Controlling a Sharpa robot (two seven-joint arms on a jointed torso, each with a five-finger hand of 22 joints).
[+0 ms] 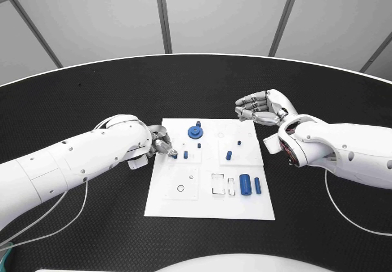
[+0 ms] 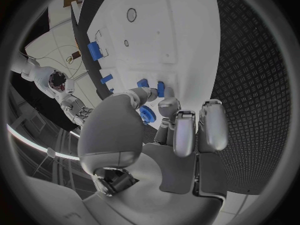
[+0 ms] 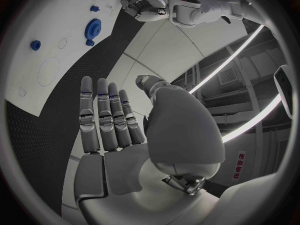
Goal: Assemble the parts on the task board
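The white task board (image 1: 211, 195) lies mid-table. A blue gear (image 1: 195, 132) stands near its far edge, with small blue pegs (image 1: 229, 154) behind the middle and two blue cylinders (image 1: 245, 184) nearer me. My left hand (image 1: 160, 143) reaches over the board's left edge. Its thumb and a finger pinch a small blue peg (image 2: 160, 89) just above the board (image 2: 181, 30), close to another peg (image 2: 143, 83). My right hand (image 1: 261, 106) hovers off the board's far right corner, fingers half curled and holding nothing. The gear (image 3: 94, 27) and my left hand (image 3: 145, 5) show beyond it.
Black table (image 1: 98, 96) surrounds the board on all sides. Empty outlines and holes (image 1: 181, 188) mark the board's near left part. A thin white cable (image 1: 335, 204) trails from my right arm over the table.
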